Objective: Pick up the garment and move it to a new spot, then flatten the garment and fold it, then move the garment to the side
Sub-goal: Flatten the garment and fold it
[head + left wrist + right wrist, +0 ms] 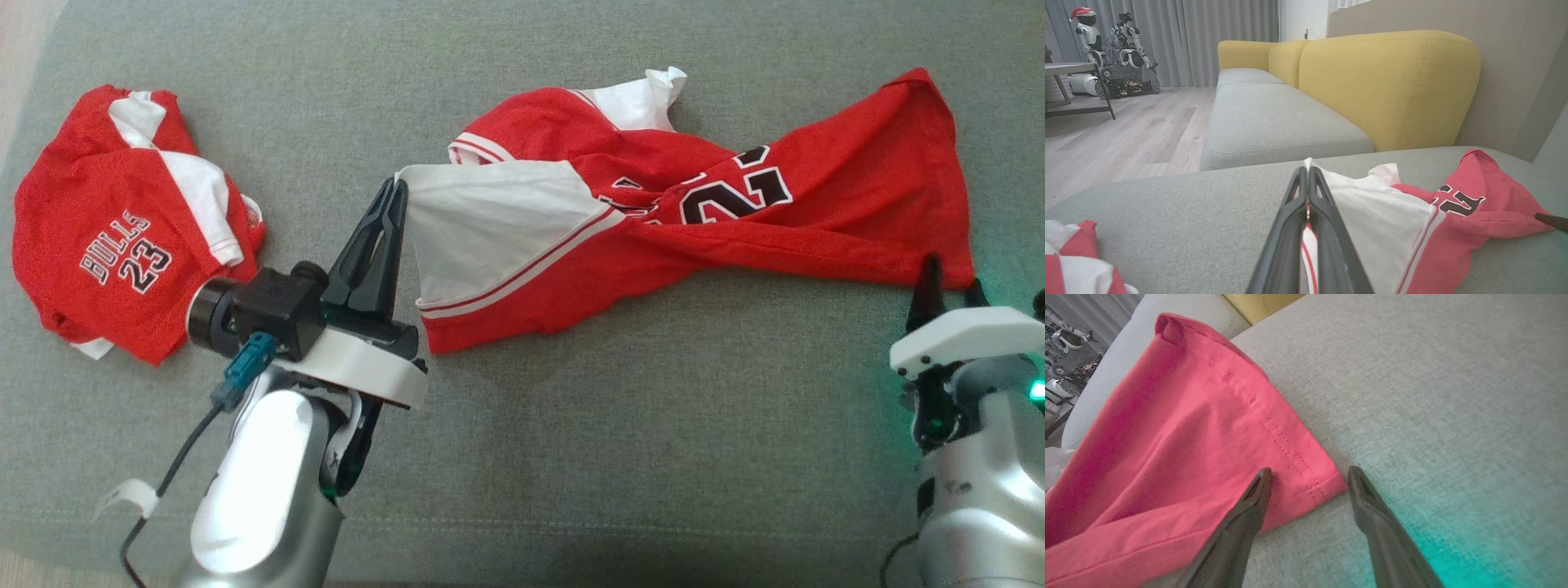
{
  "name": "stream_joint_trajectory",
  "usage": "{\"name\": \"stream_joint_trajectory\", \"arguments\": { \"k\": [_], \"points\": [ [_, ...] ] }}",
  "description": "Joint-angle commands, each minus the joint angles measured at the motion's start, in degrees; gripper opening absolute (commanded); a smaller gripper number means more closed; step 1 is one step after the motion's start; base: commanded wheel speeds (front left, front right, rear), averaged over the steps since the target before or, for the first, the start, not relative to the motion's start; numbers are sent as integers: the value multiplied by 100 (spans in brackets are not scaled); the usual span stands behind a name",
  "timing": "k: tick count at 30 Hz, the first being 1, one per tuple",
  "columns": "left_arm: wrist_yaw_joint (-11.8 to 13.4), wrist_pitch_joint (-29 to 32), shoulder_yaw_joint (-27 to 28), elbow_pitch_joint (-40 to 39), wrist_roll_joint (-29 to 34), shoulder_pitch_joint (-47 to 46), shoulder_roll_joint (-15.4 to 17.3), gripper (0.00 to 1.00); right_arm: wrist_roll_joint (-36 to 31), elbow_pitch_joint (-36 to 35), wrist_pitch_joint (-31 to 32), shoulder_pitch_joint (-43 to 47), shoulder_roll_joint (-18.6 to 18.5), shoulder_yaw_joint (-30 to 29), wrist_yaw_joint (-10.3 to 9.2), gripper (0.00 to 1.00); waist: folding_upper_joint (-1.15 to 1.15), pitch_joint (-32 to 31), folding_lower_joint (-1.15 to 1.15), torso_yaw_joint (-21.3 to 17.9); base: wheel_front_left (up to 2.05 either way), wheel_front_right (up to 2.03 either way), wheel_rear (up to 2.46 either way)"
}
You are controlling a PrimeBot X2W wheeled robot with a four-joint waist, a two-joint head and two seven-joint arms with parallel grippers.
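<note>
**Head view.** The garment (694,212), a red jersey with white sleeves and black numerals, lies twisted lengthwise on a grey cushion (522,457), running from the centre toward 3 o'clock. A white sleeve forms its 9 o'clock end and the red hem its 3 o'clock end. The left pincer (393,189), reaching up from 7 o'clock, is closed on the edge of that sleeve, with cloth caught between its fingers (371,245). The right pincer (953,276), rising from 4 o'clock, stands open at the nearer hem corner. A second jersey (122,229), printed "BULLS 23", lies crumpled at 9 o'clock, well apart from the garment.

**Left wrist view.** The closed fingers rise from 6 o'clock with the white sleeve pinched at their tips. The red body trails toward 4 o'clock. A yellow backrest (1388,85) stands at 1 o'clock, wooden floor (1126,139) lies at 9 o'clock, and another robot (1110,49) stands at 11 o'clock before grey curtains (1208,41).

**Right wrist view.** The spread fingers straddle the hem corner. The finger at 7 o'clock lies over red cloth, and the finger at 5 o'clock lies over bare cushion just beside the corner. Whether either tip touches cannot be told. A green glow (1453,547) tints the cushion at 4 o'clock.
</note>
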Motion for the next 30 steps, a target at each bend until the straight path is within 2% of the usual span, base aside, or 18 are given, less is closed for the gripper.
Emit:
{"name": "stream_joint_trajectory", "arguments": {
  "k": [1, 2, 8, 12, 15, 19, 23, 27, 30],
  "points": [
    [1, -29, 175, -223, 34, -96, 46, 0, -31, -50, -28, -157, -2, 171, 39, 39, 0, 2, 0, -5, 0, 0, 0],
    [1, -29, 182, -237, 38, -90, 43, 0, -47, -9, -88, -182, -2, 200, 39, 0, 0, 2, 0, -11, 0, 0, 0],
    [46, -29, 384, -451, 69, -41, 32, 0, -618, -156, -461, -183, -66, 623, 39, 0, 0, -161, 0, -96, 0, 0, 0],
    [64, -29, 595, -804, 122, -40, 34, 0, -1007, -590, -517, -161, -312, 1238, 39, 0, 0, -434, 0, -173, 0, 0, 0],
    [54, -29, 758, -1127, 210, -107, 86, 0, -929, -1027, -366, -225, -531, 1703, 39, 0, 0, -740, 0, -251, 0, 0, 0],
    [34, -29, 976, -1586, 327, -300, 201, 0, -621, -1762, 37, -389, -950, 2322, 39, 0, 0, -1226, 0, -367, 0, 0, 0],
    [7, -29, 1120, -1959, 423, -522, 342, 0, -238, -2546, 640, -549, -1290, 2608, 39, 0, 0, -1629, 0, -452, 0, 0, 0],
    [-32, -29, 1159, -2239, 507, -746, 517, 0, 60, -3317, 1430, -643, -1515, 2523, 39, 0, 0, -1847, 0, -497, 0, 0, 0],
    [-54, 156, 1208, -2433, 452, -859, 608, 0, 181, -3897, 2081, -611, -1525, 2273, 39, 0, 0, -1950, 0, -515, 0, 0, 0]
  ]
}}
